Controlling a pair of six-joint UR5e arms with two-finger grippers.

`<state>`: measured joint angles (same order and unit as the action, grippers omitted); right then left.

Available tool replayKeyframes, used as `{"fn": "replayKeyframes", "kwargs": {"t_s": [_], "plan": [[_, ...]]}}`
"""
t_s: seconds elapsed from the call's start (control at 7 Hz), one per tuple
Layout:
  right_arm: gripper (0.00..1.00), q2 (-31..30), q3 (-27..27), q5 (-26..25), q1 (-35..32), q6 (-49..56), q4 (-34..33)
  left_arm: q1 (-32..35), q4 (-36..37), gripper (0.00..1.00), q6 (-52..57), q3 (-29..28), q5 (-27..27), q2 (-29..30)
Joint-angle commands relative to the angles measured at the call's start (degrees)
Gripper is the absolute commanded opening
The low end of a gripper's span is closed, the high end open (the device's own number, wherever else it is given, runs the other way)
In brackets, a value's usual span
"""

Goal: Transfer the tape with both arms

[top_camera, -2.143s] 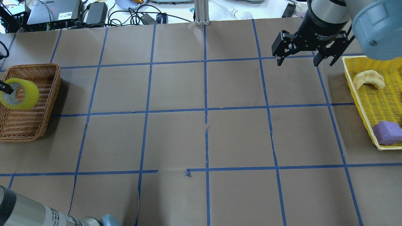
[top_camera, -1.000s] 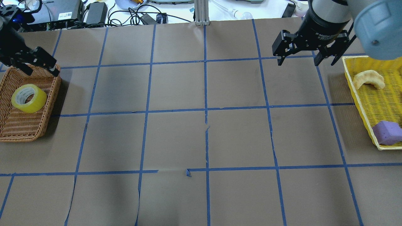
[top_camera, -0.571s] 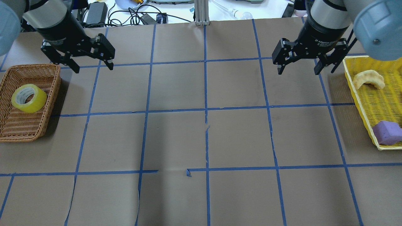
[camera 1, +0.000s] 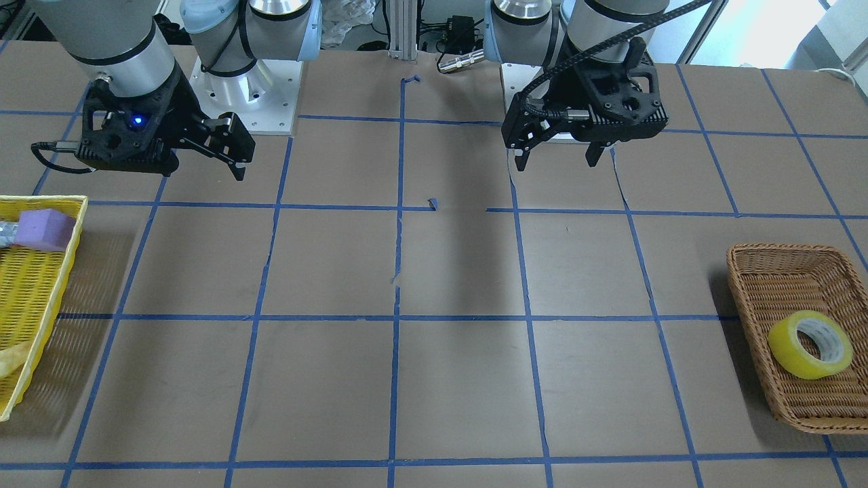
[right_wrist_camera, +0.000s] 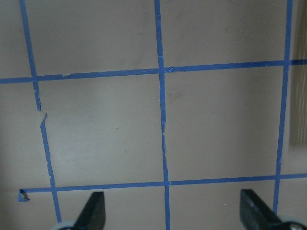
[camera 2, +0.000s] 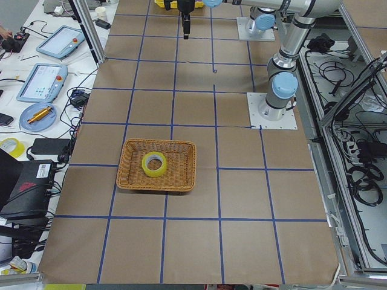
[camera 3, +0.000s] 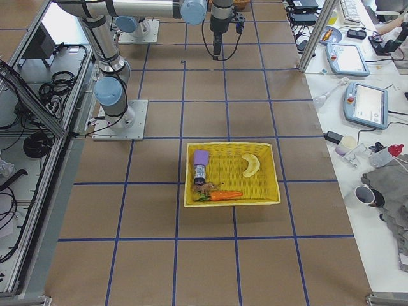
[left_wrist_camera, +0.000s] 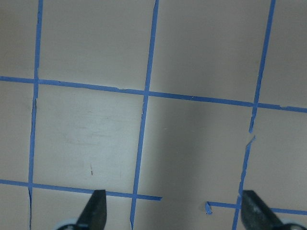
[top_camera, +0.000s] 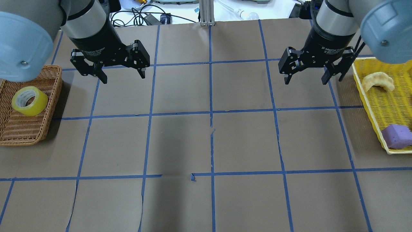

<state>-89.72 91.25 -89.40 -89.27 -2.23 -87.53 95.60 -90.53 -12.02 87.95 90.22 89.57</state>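
The yellow tape roll (top_camera: 29,101) lies in the brown wicker basket (top_camera: 19,132) at the table's left end, with nothing holding it. It also shows in the front view (camera 1: 810,343) and the left side view (camera 2: 154,164). My left gripper (top_camera: 123,78) hangs open and empty above the table, to the right of the basket and farther back, well clear of the tape. Its wrist view shows only bare table between its fingertips (left_wrist_camera: 97,206). My right gripper (top_camera: 305,82) is open and empty above the table, left of the yellow tray.
A yellow mesh tray (top_camera: 370,100) at the right end holds a pale curved piece (top_camera: 378,80) and a purple foam block (top_camera: 397,136). Cables and devices (top_camera: 96,13) and a metal post (top_camera: 206,13) line the far edge. Blue tape lines grid the brown table.
The tape went from hanging on my left gripper above the basket to lying in it. My left gripper has let go and moved right, away from the basket. The right gripper barely shifted.
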Motion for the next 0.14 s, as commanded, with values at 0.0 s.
{"fn": "replayKeyframes", "kwargs": {"t_s": [0.0], "plan": [[1.00,0.16,0.24,0.01,-0.03,-0.23,0.00,0.29,0.09,1.00,2.51,0.38,-0.05,-0.36]]}}
